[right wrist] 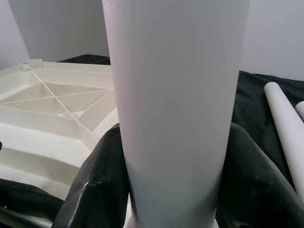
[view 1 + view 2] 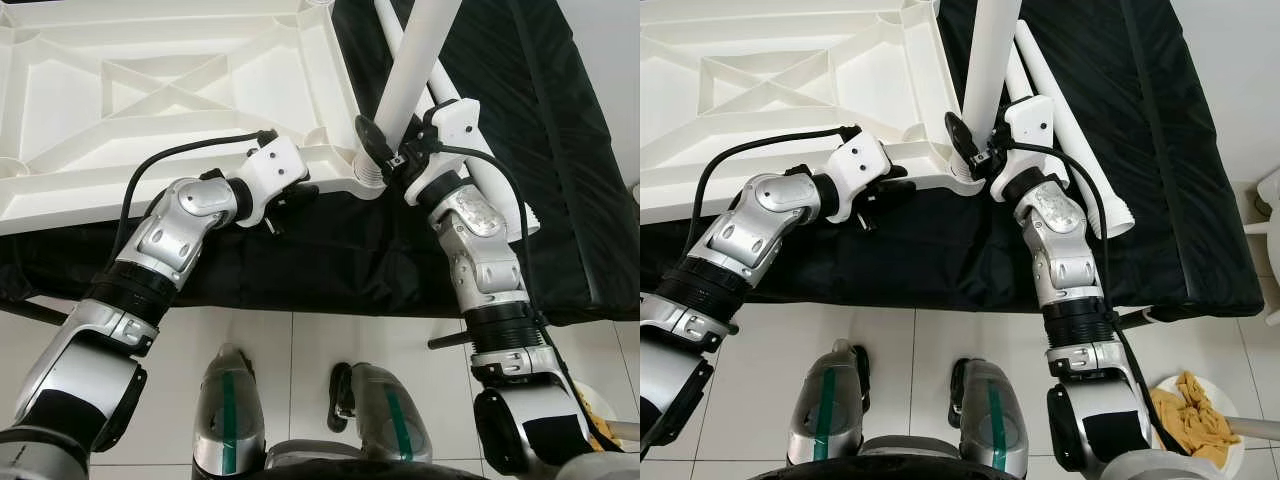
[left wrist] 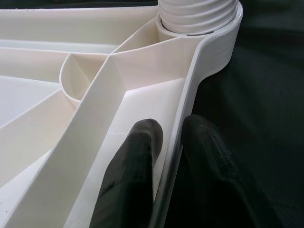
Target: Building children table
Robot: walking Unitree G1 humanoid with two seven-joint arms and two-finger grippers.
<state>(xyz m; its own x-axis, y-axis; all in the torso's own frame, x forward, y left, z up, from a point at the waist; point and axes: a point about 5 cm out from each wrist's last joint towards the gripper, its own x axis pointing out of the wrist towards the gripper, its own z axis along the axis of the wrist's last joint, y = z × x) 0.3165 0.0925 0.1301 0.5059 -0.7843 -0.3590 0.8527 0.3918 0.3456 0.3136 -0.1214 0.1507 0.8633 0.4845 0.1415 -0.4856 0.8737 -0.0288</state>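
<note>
Right eye view: table leg (image 2: 992, 60) in tabletop (image 2: 770, 90) corner socket (image 2: 962, 172).

Bright, even daylight, all views sharp. White ribbed plastic tabletop (image 2: 150, 90) nearly blows out; black cloth (image 2: 1160, 150) swallows detail. Soft shadows only. Close white plastic leg tube (image 1: 175, 109) slightly soft.

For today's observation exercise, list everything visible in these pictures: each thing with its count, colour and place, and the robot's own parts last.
Tabletop: one, white, ribbed underside up, on the black cloth.
Upright leg: one, white, standing in the tabletop's near corner socket.
Loose legs: two, white, lying on the cloth beyond the right arm.
Black cloth: one, under everything.
Basin: one, white, holding a crumpled mustard-yellow cloth, on the tiled floor.
Left gripper: black fingers pinching the tabletop's rim.
Right gripper: black fingers clasping the upright leg.
</note>
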